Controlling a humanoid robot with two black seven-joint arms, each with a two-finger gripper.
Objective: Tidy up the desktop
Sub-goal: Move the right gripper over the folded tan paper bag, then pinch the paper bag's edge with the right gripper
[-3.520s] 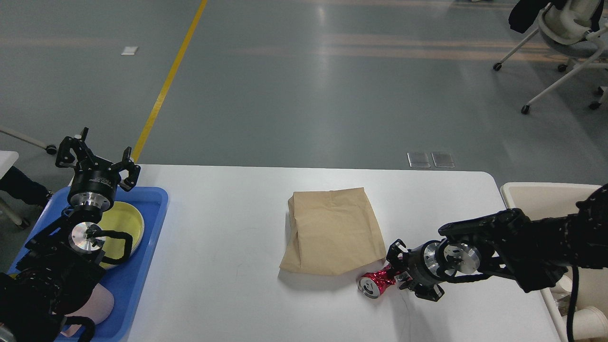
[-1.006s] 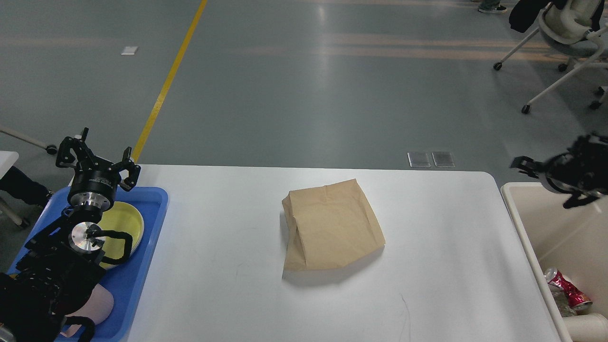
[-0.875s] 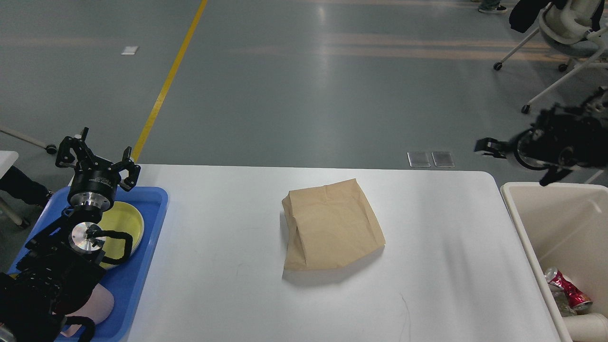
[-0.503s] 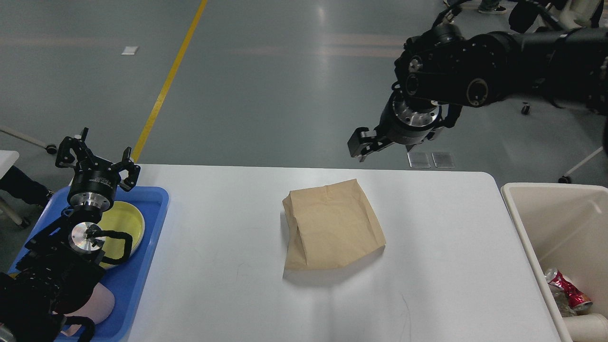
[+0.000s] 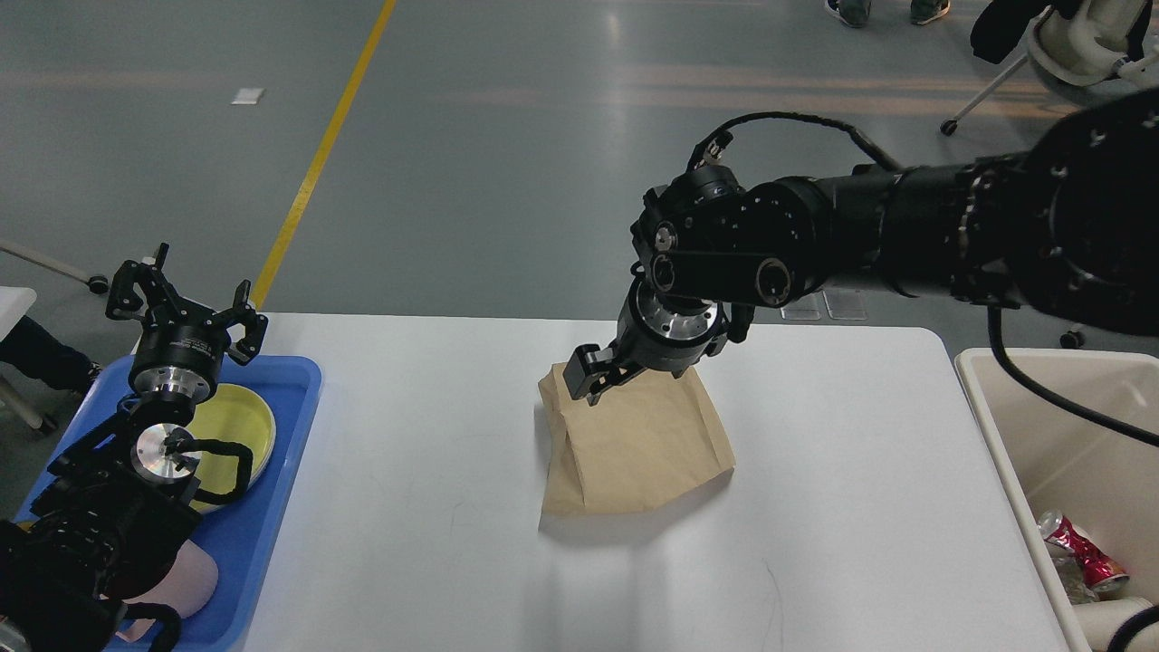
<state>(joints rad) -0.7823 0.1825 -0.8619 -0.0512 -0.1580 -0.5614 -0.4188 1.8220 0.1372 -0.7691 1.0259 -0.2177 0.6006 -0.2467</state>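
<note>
The white desktop holds a flat brown paper bag at its middle. My right gripper hangs over the bag's far left corner, fingers pointing down and apart, holding nothing; I cannot tell if it touches the bag. My left gripper is open and empty, raised above the far end of the blue tray at the desktop's left edge.
The blue tray holds a yellow plate and a pink item. A cream bin stands off the right edge with a crushed red can inside. An office chair stands far right on the floor.
My right gripper held the red can beside the bag, carried it to the bin and let it go. It then swung back left and down over the bag. The left arm has not moved.
</note>
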